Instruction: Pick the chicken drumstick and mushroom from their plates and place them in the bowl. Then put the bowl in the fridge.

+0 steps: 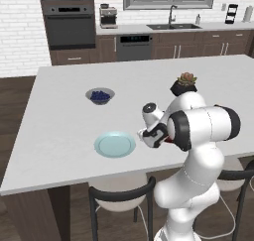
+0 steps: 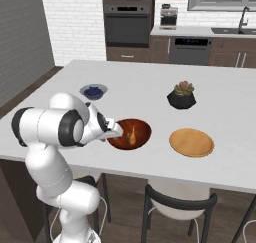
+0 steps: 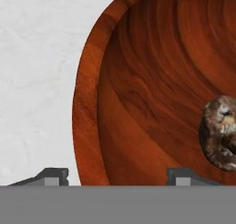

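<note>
Fingers apart astride bowl rim

Drumstick, mushroom in bowl; plates apparently bare.

The white arm is folded low over the counter edge, elbow bent and forearm reaching forward, with the wrist turned downward. The gripper points down, its two dark fingertips set well apart, one on either side of a rim.
</note>
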Controlling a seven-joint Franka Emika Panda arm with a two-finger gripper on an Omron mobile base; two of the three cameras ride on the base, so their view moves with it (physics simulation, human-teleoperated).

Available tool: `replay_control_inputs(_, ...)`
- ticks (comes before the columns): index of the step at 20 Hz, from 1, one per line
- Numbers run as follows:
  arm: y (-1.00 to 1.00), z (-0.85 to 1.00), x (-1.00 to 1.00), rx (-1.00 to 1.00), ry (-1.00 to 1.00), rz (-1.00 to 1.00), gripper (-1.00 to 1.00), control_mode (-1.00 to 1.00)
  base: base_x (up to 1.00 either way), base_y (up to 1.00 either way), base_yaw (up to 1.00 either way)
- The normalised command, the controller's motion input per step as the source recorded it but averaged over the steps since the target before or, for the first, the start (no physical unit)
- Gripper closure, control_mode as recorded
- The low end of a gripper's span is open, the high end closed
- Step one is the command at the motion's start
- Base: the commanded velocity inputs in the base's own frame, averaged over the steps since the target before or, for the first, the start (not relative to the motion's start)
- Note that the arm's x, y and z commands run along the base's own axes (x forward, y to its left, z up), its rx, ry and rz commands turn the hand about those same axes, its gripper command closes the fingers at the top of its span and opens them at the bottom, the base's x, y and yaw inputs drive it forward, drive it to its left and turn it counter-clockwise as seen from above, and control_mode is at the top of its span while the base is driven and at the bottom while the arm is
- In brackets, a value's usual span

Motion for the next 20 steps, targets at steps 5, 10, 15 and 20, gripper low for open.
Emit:
replay_control_inputs(5,0.0,0.0,0.0,0.0,0.0,-0.01,1.0,-1.0,0.0,0.0,0.0)
replay_control_inputs(10,-0.02,0.02,0.0,0.0,0.0,0.0,1.0,-1.0,0.0,0.0,0.0)
replay_control_inputs(15,-0.22,0.4,-0.01,0.0,0.0,0.0,1.0,-1.0,0.0,0.0,0.0)
replay_control_inputs(20,-0.23,0.81,-0.05,0.0,0.01,0.0,1.0,-1.0,0.0,0.0,0.0)
